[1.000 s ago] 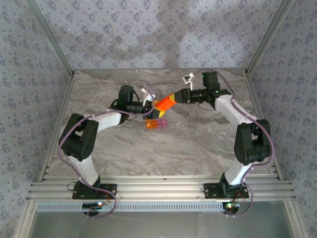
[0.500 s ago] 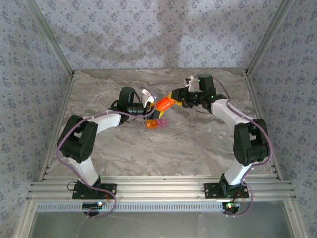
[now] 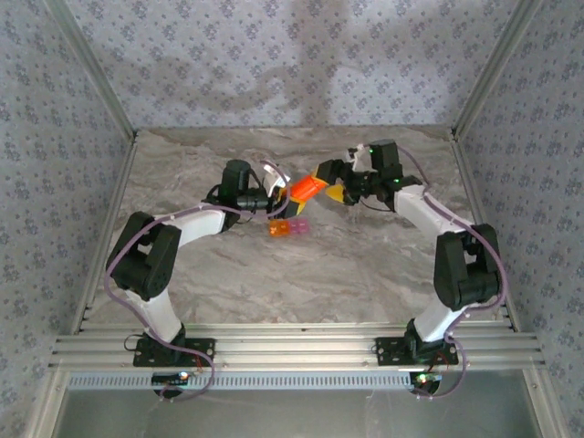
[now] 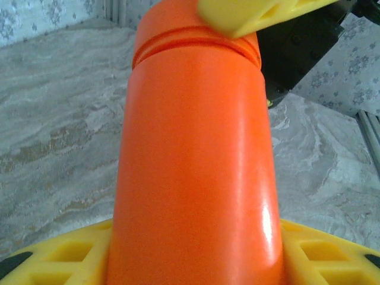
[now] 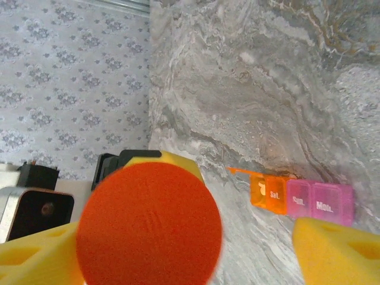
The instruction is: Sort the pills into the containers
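My left gripper (image 3: pixel 285 194) is shut on a tall orange bottle (image 3: pixel 304 190), held tilted above the table; in the left wrist view the bottle (image 4: pixel 196 166) rises between my yellow fingers (image 4: pixel 332 255). My right gripper (image 3: pixel 329 182) is at the bottle's capped end, jaws open on either side of the round orange cap (image 5: pixel 148 222), with a wide gap on the cap's right. The containers (image 3: pixel 287 228), joined orange and pink cubes, rest on the table just below the bottle, and in the right wrist view the containers (image 5: pixel 303 199) have one orange lid flipped open. The pills are hidden.
A marble tabletop (image 3: pixel 301 274) is closed in by patterned walls with metal frame posts (image 3: pixel 91 82). Open tabletop lies in front of the containers and at the far back. Both arms meet at mid-table.
My right gripper's jaws, earlier closed on the bottle's cap, now stand wide open around it. The left gripper and bottle have stayed almost in place.
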{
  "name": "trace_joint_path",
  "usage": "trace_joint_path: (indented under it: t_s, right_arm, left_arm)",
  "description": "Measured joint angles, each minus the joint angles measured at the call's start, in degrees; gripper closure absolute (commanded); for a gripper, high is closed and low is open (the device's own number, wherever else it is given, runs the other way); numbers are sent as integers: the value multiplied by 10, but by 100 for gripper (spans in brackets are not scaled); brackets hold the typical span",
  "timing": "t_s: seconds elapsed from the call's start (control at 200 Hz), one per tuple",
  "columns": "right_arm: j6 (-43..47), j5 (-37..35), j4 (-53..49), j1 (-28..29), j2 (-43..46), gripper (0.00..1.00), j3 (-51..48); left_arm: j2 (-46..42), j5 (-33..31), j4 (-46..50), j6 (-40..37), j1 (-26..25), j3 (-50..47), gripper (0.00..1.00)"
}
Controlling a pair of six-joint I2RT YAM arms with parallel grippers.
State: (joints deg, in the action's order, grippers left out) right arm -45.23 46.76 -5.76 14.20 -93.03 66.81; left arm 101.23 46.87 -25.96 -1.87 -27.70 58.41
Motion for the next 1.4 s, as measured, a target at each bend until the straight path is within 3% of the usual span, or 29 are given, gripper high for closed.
trace_joint_path:
  t_s: [0.255,0.51,0.984,1.399]
  right_arm:
    - [112,21,-48,-40,51,11,25]
    - [233,42,-44,-43,50,17,30]
    - [289,81,-54,-5,-16,21,80]
    - [292,106,-58,6,-36,43,86]
  left_arm:
    - [0,34,-13,13,15,0,100]
    - [0,71,-12,22,25,0,100]
    - [0,114,-9,39,25,9,100]
    - [0,121,-6,41,25,9,100]
